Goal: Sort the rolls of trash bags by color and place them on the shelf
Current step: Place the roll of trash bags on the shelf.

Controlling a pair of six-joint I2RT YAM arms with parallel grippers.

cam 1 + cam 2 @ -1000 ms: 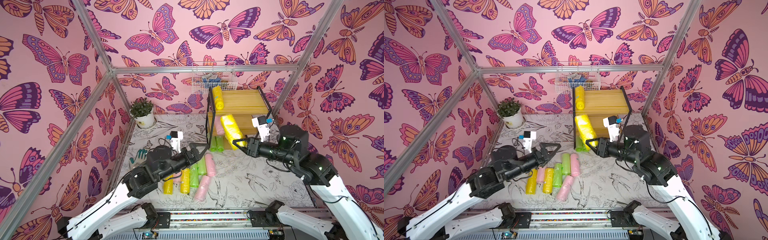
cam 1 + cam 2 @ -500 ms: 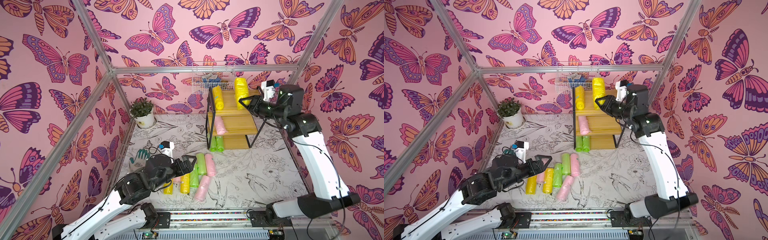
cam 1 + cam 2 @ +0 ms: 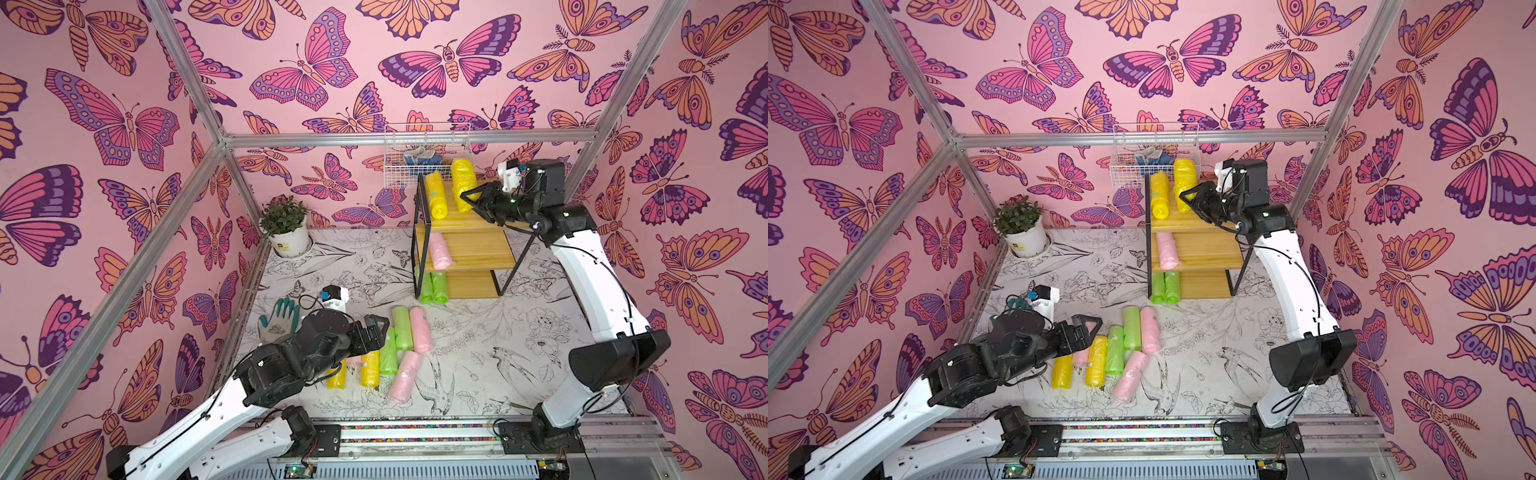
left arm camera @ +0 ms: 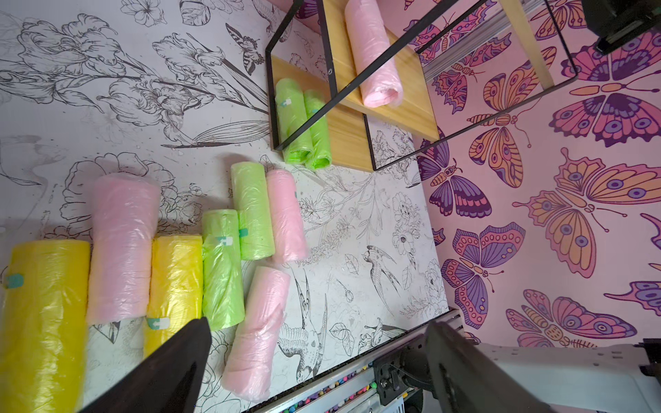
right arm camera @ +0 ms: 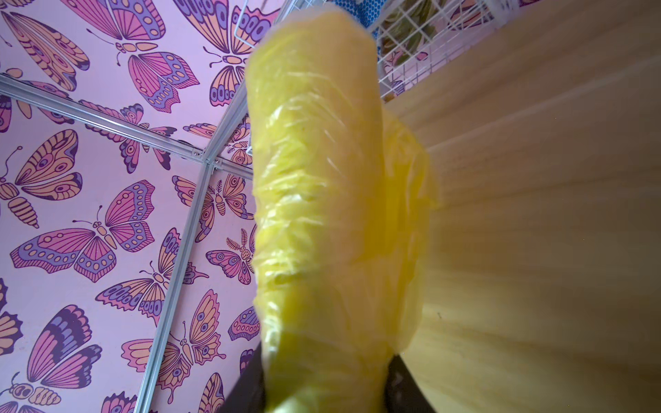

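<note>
Four rolls lie sorted on the shelf; the right gripper, clamped on a yellow roll, holds it at the top tier; seven loose rolls wait near the left gripper, fingers spread

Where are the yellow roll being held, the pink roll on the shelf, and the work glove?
held yellow roll [image 3: 464,179]: in a top view, the middle of its crinkled side.
shelved pink roll [image 3: 439,250]: in a top view, the middle of its side.
work glove [image 3: 273,327]: in a top view, the grey palm.
</note>
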